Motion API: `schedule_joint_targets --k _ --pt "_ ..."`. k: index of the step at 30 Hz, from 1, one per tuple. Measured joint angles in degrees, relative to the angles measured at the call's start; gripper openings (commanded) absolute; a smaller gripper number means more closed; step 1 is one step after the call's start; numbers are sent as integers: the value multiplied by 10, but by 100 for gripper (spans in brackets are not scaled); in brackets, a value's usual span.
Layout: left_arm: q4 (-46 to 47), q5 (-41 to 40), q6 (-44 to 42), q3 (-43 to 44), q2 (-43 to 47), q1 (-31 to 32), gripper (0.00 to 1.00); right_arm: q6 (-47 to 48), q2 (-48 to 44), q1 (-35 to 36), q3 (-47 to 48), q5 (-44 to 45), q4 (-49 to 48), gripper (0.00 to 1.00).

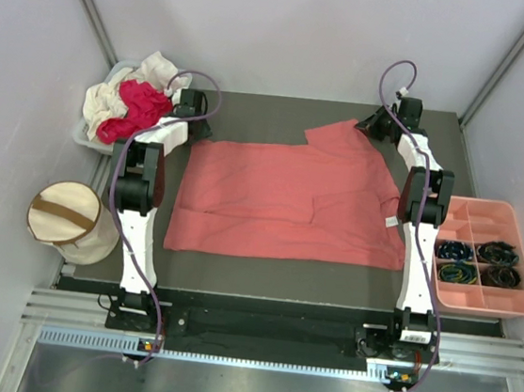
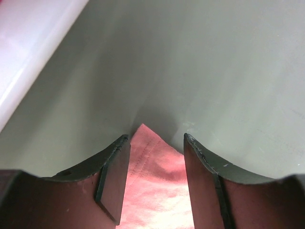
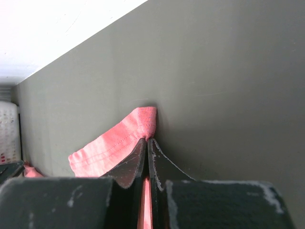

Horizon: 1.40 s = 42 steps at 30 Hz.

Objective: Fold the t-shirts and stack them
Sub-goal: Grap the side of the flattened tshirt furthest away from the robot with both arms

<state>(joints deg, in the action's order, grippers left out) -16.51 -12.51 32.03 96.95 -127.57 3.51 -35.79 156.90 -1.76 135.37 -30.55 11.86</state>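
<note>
Three t-shirts are in view. One, the salmon-pink t-shirt [image 1: 290,195], lies spread across the middle of the dark surface [image 1: 234,273] in the top view. Its far right corner reaches toward the upper right of the frame, and a small white label [image 1: 390,221] shows at its right edge. The other two, a magenta-red t-shirt [image 1: 140,106] and a cream-white t-shirt [image 1: 111,96], are bunched together in a pale bin [image 1: 83,134] at the upper left, just off the surface.

Two arms reach up the frame, one along each side of the spread shirt. The left claw [image 1: 195,117] sits at the shirt's upper left corner. In its wrist view the left claw [image 2: 155,140] has its two fingers apart, and a pointed corner of the salmon-pink t-shirt [image 2: 152,181] lies flat on the surface between them, not pinched. The right claw [image 1: 376,124] is at the shirt's upper right corner. In its wrist view the right claw [image 3: 148,140] is pressed together on a hemmed edge of the salmon-pink t-shirt [image 3: 114,143], which curls over the fingertips toward the left.

One cream fabric drum [image 1: 65,221] with a brown strap stands at the left edge. One pink tray [image 1: 492,215] sits at the right, with four dark coiled bundles [image 1: 455,248] in it — one to a compartment.
</note>
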Motion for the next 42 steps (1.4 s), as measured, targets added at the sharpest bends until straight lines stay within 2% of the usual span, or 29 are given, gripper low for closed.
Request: schedule_joint_targets --k 16,29,30,32,33,35,42 --pt "-5 -28 -46 1 -3 0 54 -1 0 0 0 0 0 0" --pt "-21 -44 -77 42 -32 0 52 -7 0 -2 -4 -5 -6 0" --pt "-21 -43 -80 45 -34 0 40 -8 0 -2 -4 -6 -6 0" --pt "-21 -43 -82 47 -38 0 30 -9 0 -3 -4 -7 -6 0" --pt "-18 -48 -82 48 -40 -1 17 -9 0 -3 -4 -7 -6 0" --pt "-17 -52 -81 50 -42 -5 0 -9 0 -3 -5 -7 -7 0" --pt "-17 -53 -83 50 -42 -12 0 -14 0 -4 -7 -9 -11 0"
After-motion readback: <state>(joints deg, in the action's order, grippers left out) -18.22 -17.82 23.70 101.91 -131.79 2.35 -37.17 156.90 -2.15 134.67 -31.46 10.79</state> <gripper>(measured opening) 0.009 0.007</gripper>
